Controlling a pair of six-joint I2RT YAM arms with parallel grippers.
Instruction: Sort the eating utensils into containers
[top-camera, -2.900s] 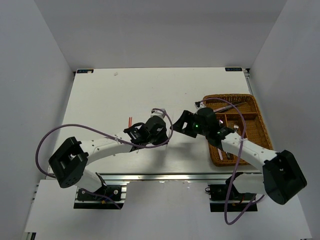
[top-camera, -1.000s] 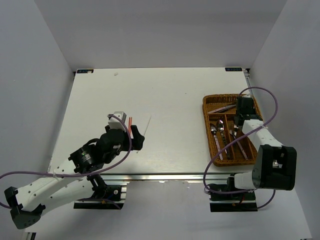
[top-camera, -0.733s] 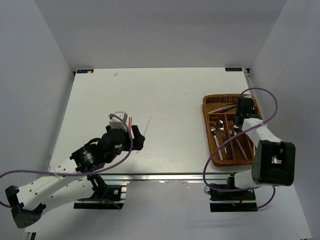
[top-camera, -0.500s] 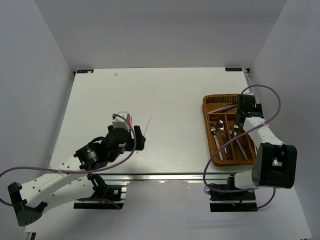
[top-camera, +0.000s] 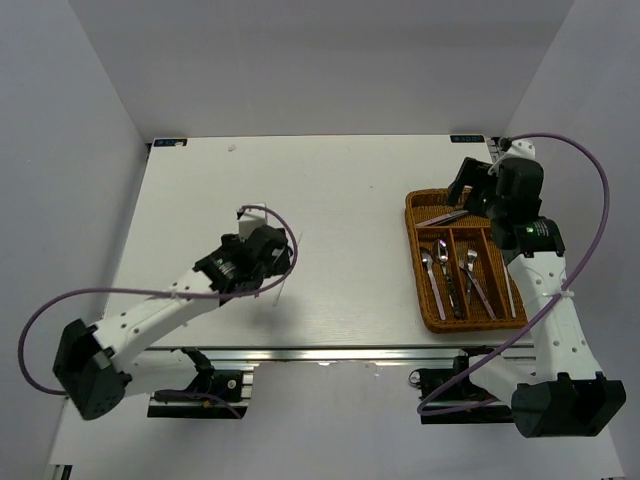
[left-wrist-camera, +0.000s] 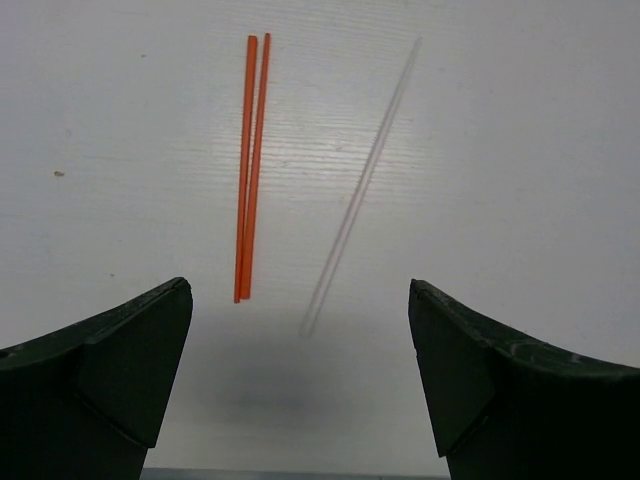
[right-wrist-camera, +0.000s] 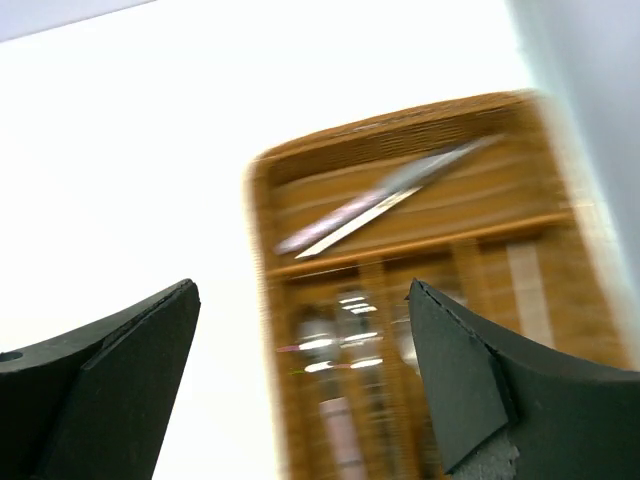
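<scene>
Two red-orange chopsticks (left-wrist-camera: 250, 165) lie side by side on the white table, with a white chopstick (left-wrist-camera: 362, 185) just to their right. My left gripper (left-wrist-camera: 300, 385) hovers open just short of their near ends; from above, the left gripper (top-camera: 272, 258) hides the red pair and only the white chopstick's ends show. The brown wicker tray (top-camera: 412, 250) holds knives (top-camera: 450, 215) in the crosswise section, with spoons (top-camera: 435, 262), forks (top-camera: 472, 272) and a white chopstick (top-camera: 510, 290) in the lengthwise ones. My right gripper (top-camera: 467, 192) hangs open and empty above the tray's far end. The right wrist view is blurred: tray (right-wrist-camera: 262, 250), knives (right-wrist-camera: 385, 200).
The tray sits near the table's right edge, close to the right wall. Purple cables loop off both arms. The arm bases and a metal rail run along the near edge.
My right gripper has opened and lifted from the tray's right compartments toward its far end. My left arm has reached forward until its gripper is over the chopsticks.
</scene>
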